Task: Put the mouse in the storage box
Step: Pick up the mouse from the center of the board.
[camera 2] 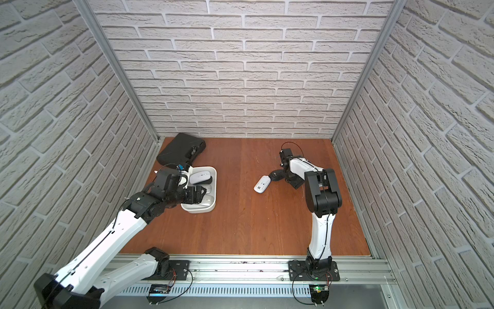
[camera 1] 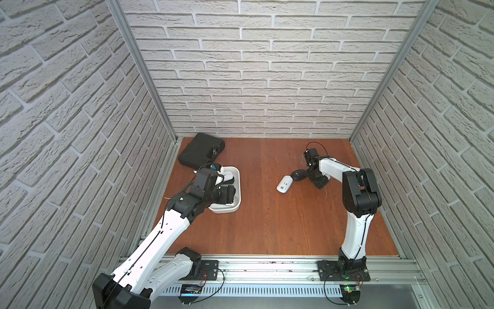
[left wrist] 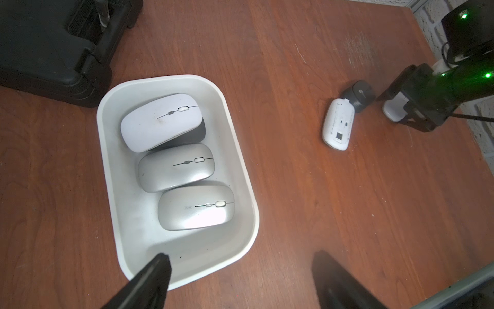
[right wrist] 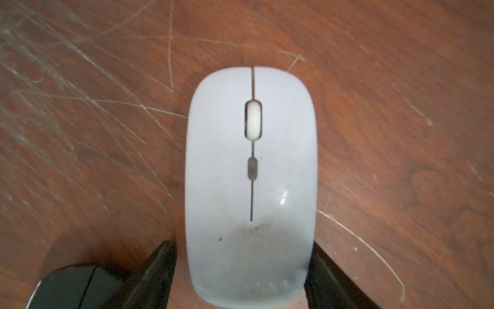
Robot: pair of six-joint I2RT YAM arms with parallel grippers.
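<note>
Four mice [left wrist: 176,166] in storage box [left wrist: 192,251]; white mouse [right wrist: 251,182] flat on surface [right wrist: 401,133] well apart from it, right claw [right wrist: 244,247] straddling rear flanks, clamped or not cannot tell; left claw [left wrist: 242,255] splayed empty above storage box; likely light, rigid, slick, so pinch across narrow sides.

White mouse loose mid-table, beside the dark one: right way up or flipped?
Flipped. The white mouse lies underside up on the table: its printed label shows, with no scroll wheel.
</note>
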